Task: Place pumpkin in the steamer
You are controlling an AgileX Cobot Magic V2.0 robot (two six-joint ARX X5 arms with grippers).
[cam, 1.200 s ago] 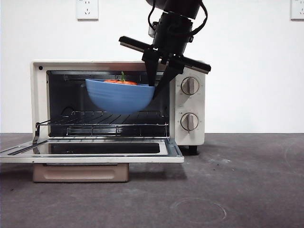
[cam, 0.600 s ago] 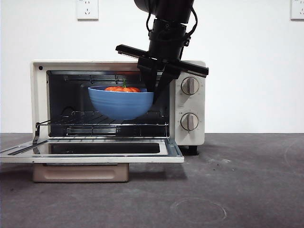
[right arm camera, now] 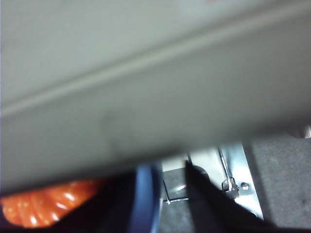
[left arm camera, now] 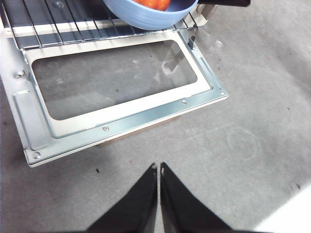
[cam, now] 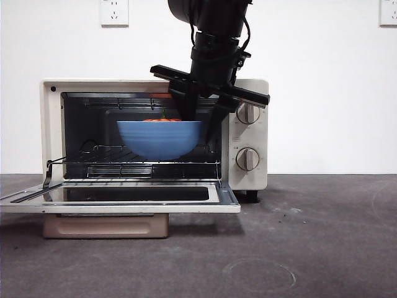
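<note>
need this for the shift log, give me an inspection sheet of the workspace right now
surface: dark grey table, faint ring marks
job's things: pumpkin sits in blue bowl; bowl on wire rack inside steamer, door open flat
clutter: nothing seen
grippers: right gripper opening at the bowl's rim; left gripper shut, empty, above the table in front of the door
cables: black cable along the right arm
surroundings: white wall, two sockets
</note>
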